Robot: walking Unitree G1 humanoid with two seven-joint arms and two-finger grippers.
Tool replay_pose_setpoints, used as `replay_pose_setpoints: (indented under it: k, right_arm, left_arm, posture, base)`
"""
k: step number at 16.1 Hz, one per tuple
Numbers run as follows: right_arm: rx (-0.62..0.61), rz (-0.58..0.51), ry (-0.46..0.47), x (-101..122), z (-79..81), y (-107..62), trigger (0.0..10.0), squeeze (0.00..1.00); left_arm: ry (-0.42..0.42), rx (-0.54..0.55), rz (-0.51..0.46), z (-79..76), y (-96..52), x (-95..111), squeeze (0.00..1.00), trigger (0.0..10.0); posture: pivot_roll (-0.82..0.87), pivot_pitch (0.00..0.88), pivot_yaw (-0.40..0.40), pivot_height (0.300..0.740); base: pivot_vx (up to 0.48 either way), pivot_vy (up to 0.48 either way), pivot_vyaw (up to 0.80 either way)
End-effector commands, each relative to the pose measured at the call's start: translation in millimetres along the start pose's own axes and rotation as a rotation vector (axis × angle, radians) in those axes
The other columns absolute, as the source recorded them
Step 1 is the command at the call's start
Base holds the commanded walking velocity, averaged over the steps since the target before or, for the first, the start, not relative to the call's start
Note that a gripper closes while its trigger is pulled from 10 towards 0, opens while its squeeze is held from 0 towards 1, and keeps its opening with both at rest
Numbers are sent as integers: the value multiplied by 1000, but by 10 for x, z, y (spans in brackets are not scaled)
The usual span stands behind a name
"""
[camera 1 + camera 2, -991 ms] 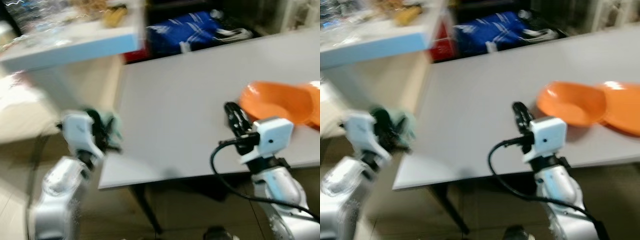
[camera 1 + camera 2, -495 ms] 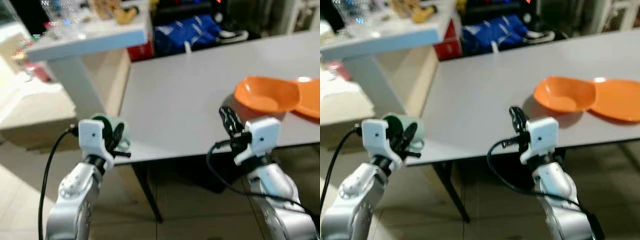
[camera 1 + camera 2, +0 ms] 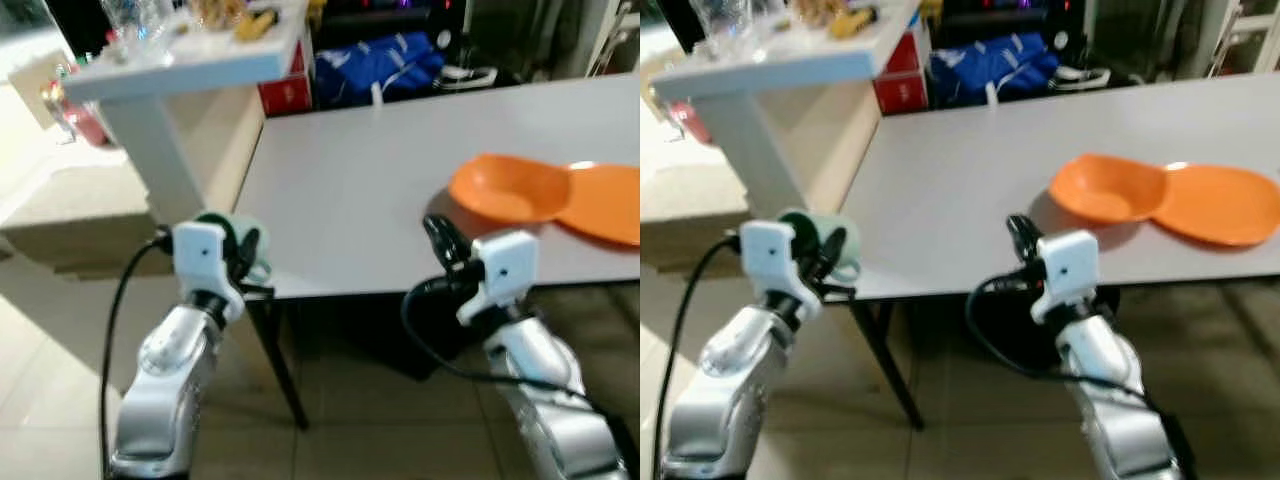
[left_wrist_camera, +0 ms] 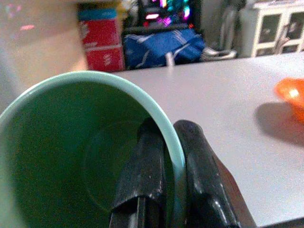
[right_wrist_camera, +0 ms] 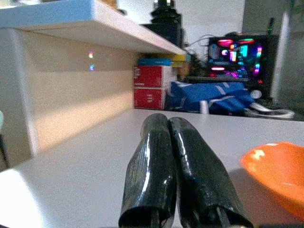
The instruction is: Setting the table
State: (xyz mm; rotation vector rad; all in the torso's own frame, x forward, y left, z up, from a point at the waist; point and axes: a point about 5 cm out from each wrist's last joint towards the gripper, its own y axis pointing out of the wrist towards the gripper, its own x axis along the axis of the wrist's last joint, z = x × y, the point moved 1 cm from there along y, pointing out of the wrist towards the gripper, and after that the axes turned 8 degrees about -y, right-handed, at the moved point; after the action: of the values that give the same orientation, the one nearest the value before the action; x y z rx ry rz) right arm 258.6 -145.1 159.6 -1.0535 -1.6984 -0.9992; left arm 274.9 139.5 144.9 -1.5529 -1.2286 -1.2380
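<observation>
left eye view has the orange bowl [image 3: 508, 190] and orange plate [image 3: 604, 202] already on the table [image 3: 360, 200], while the left gripper [image 3: 242, 262] pinches the green mug's [image 4: 71, 156] rim off the table's corner, unplaced, and the right gripper [image 5: 178, 178] is empty with fingers together.

Mint-green cup [image 4: 71, 156], orange bowl [image 3: 1108, 190]

A long, plain light-grey table [image 3: 380, 190] runs across the scene, its near edge facing the robot and a dark leg [image 3: 280, 370] showing under the near left corner. On its right part sits a shallow orange plastic bowl [image 3: 505, 188], and just to its right, touching or overlapping it, a flat orange plastic plate [image 3: 605, 200]. Far left, a pale blue-white shelf top [image 3: 190, 62] on a thick white post carries blurred clutter, a yellow item [image 3: 255, 22] among it. Below lies a beige tiled floor [image 3: 40, 400].
</observation>
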Motion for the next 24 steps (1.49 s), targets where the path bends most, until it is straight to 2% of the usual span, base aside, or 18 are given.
replay_pose_setpoints:
  k: [1, 7, 9, 13, 15, 19, 24]
  right_arm:
    - [11, -23, -3, 36, 28, 36, 10000, 0]
    - [4, -29, -15, 31, 15, 54, 10000, 0]
    - [3, -29, -22, 34, -4, 30, 10000, 0]
    - [-20, -19, -34, 35, -32, -25, 10000, 0]
    - [-29, -10, -43, 31, -36, -30, 10000, 0]
    - [-35, 14, -43, -4, -33, -32, 10000, 0]
    - [-15, 31, -69, -42, 18, -20, 10000, 0]
  left_arm:
    - [32, 20, -29, 18, 90, 74, 0, 0]
    - [48, -39, -2, -106, 222, 31, 0, 0]
    - [54, -37, -10, -103, 248, 41, 0, 0]
    - [38, -117, -18, -280, 310, 21, 0, 0]
    - [31, -132, -15, -293, 313, 24, 0, 0]
    - [22, -130, -16, -274, 346, 36, 0, 0]
    - [35, -120, -36, -242, 372, 72, 0, 0]
  posture:
    - [-260, 0, 160, 740]
    - [-284, 0, 166, 740]
    - [-297, 0, 169, 740]
    - [-332, 0, 180, 740]
    - [-335, 0, 187, 740]
    - [-338, 0, 192, 740]
    - [-328, 0, 190, 740]
  base:
    - [0, -420, 0]
    - [0, -426, 0]
    - [0, -435, 0]
    - [0, -442, 0]
    - [0, -450, 0]
    - [0, -445, -764]
    - [267, -395, -144]
